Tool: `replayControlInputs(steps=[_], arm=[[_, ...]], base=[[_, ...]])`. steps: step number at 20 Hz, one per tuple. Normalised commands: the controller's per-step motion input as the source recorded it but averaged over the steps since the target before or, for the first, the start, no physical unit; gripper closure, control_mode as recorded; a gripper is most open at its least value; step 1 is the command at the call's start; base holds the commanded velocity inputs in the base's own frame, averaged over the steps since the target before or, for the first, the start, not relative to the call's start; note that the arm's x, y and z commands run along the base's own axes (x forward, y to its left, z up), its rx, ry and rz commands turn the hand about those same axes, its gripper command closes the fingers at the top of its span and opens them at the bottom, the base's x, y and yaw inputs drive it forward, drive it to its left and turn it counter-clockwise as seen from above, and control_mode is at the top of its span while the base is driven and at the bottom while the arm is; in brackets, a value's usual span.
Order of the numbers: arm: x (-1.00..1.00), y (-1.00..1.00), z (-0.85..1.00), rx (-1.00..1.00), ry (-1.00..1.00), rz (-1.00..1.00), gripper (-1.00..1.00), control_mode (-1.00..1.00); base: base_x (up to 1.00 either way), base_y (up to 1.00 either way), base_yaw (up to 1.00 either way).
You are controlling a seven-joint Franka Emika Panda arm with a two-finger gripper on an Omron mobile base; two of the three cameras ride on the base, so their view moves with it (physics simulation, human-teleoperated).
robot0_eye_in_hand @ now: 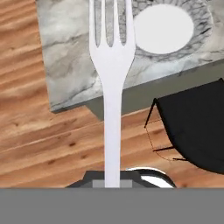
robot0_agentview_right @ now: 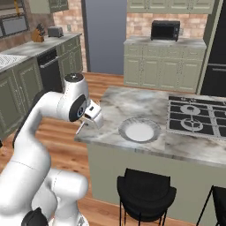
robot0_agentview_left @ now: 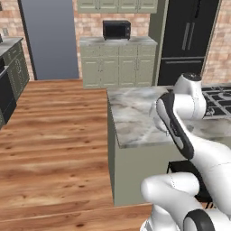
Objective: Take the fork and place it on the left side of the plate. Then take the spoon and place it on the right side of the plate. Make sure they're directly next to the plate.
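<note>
My gripper (robot0_eye_in_hand: pixel 112 178) is shut on the handle of the all-silver fork (robot0_eye_in_hand: pixel 112 87), whose tines point towards the marble island counter (robot0_eye_in_hand: pixel 65 57). The plate (robot0_eye_in_hand: pixel 162 27), with its grey rim and white centre, lies on the counter just right of the tines in the hand view. Seen from the right base view, the gripper (robot0_agentview_right: pixel 91 116) hovers over the counter's left front corner, left of the plate (robot0_agentview_right: pixel 139 130), and the fork (robot0_agentview_right: pixel 81 128) sticks out from it over the counter. The spoon is out of view.
A black cooktop (robot0_agentview_right: pixel 196 115) is set into the counter to the right of the plate. Black stools (robot0_agentview_right: pixel 145 190) stand in front of the island. Wooden floor (robot0_agentview_left: pixel 54 135) lies open to the left of the island.
</note>
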Motion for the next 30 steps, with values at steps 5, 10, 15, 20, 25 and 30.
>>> replayControlInputs(steps=[5, 10, 15, 20, 25, 30], arm=[[0.61, 0.01, -0.49, -0.06, 0.19, 0.18, 1.00, -1.00], [0.20, 0.03, -0.51, -0.12, 0.10, 0.13, 1.00, -1.00], [0.34, 0.00, -0.37, -0.05, 0.08, 0.09, 1.00, -1.00], [0.37, 0.00, -0.39, 0.00, 0.03, 0.08, 1.00, -1.00], [0.50, 0.00, -0.24, 0.00, 0.00, 0.01, 1.00, -1.00], [0.40, 0.00, -0.28, 0.00, 0.00, 0.00, 1.00, -1.00]], base=[[0.00, 0.00, 0.00], [0.00, 0.00, 0.00], [0.00, 0.00, 0.00], [0.00, 0.00, 0.00], [0.00, 0.00, 0.00], [0.00, 0.00, 0.00]])
